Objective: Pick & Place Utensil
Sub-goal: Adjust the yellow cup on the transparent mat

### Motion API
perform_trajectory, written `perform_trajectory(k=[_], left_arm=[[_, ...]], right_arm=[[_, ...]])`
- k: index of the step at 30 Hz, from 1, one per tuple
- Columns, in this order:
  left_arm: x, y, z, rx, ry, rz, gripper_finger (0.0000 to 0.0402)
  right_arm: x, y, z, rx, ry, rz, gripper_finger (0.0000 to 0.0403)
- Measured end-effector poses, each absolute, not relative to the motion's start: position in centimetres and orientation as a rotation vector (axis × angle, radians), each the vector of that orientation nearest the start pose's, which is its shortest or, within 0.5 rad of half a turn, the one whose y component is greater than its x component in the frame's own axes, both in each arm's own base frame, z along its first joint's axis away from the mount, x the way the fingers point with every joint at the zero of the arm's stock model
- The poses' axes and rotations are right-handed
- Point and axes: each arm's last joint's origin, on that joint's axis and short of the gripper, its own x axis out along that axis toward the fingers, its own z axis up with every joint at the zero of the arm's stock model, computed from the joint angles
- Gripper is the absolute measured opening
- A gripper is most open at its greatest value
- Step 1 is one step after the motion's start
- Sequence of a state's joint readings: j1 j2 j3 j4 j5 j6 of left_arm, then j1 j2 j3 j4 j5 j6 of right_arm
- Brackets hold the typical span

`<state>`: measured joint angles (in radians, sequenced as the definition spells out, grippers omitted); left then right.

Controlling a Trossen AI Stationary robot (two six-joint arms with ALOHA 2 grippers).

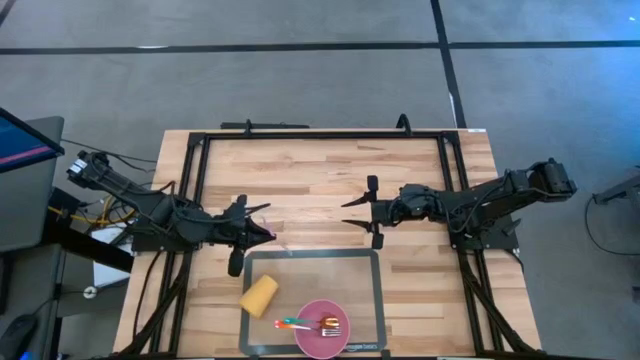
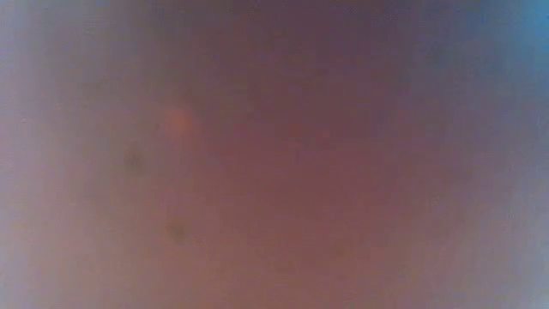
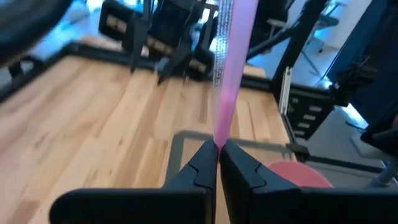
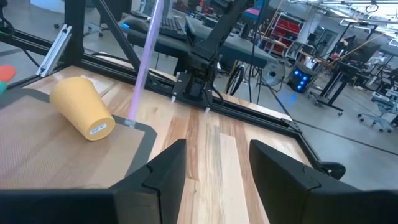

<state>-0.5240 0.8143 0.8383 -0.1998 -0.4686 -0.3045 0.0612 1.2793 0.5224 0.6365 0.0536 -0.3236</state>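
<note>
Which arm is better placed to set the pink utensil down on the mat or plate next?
Left. The left gripper has its jaws shut on the pink utensil, near the mat and pink plate. The right gripper hangs open and empty over bare table.

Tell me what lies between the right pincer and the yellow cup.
In the high view, only bare wood and part of the grey-edged mat separate the open right pincer from the yellow cup.

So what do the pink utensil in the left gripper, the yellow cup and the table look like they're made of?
Pink utensil: likely translucent plastic, glossy; light shows through it.
Yellow cup: probably matte plastic, uniform colour, sticker on its base.
Table: light wood planks with visible grain and seams, dark metal frame.
</note>
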Motion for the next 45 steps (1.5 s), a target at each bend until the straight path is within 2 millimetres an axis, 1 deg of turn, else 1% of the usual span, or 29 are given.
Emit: perform_trajectory(k=[5, 8, 13, 17, 21, 23, 26, 29, 31, 34, 37, 38, 41, 43, 45], left_arm=[[15.8, -7.8, 34.7, -0.203, 0.146, -0.094, 0.0010], [15.9, -8.2, 34.6, -0.237, 0.171, -0.166, 0.0010], [15.5, -9.1, 34.6, -0.361, 0.224, -0.337, 0.0010], [14.9, -10.0, 34.5, -0.532, 0.320, -0.477, 0.0010], [14.3, -11.0, 33.8, -0.615, 0.435, -0.505, 0.0009], [14.1, -11.6, 33.2, -0.634, 0.490, -0.480, 0.0008], [14.2, -12.6, 32.4, -0.605, 0.530, -0.440, 0.0009], [14.4, -13.7, 31.8, -0.561, 0.562, -0.456, 0.0010], [14.3, -14.0, 31.6, -0.552, 0.572, -0.465, 0.0009], [14.1, -13.8, 31.7, -0.548, 0.564, -0.452, 0.0007], [13.7, -13.2, 32.1, -0.530, 0.532, -0.439, 0.0007], [13.6, -12.9, 32.3, -0.525, 0.522, -0.438, 0.0007], [13.2, -11.9, 32.9, -0.476, 0.467, -0.444, 0.0007], [12.9, -11.2, 33.4, -0.404, 0.405, -0.435, 0.0009], [12.7, -10.5, 33.7, -0.302, 0.335, -0.382, 0.0010]], right_arm=[[25.9, 1.2, 22.0, -0.329, 0.116, 0.018, 0.0166], [25.9, 1.0, 22.0, -0.329, 0.118, 0.009, 0.0167], [25.9, 1.0, 22.0, -0.329, 0.121, 0.010, 0.0164], [25.9, 1.0, 22.0, -0.329, 0.121, 0.010, 0.0162], [25.9, 1.0, 22.0, -0.328, 0.121, 0.010, 0.0163], [25.9, 1.0, 22.0, -0.327, 0.121, 0.010, 0.0164], [25.9, 1.0, 22.0, -0.326, 0.117, 0.010, 0.0163], [25.9, 1.1, 22.2, -0.321, 0.104, 0.017, 0.0161], [25.9, 1.4, 22.4, -0.317, 0.077, 0.023, 0.0160], [26.2, 2.0, 23.2, -0.302, 0.039, 0.061, 0.0160], [27.0, 2.8, 24.9, -0.216, -0.005, 0.084, 0.0160], [27.5, 3.2, 25.5, -0.189, -0.010, 0.093, 0.0160], [29.2, 4.3, 26.0, -0.137, 0.028, 0.125, 0.0159], [30.6, 5.1, 26.2, -0.145, 0.059, 0.147, 0.0159], [31.9, 5.9, 26.0, -0.190, 0.107, 0.172, 0.0159]])
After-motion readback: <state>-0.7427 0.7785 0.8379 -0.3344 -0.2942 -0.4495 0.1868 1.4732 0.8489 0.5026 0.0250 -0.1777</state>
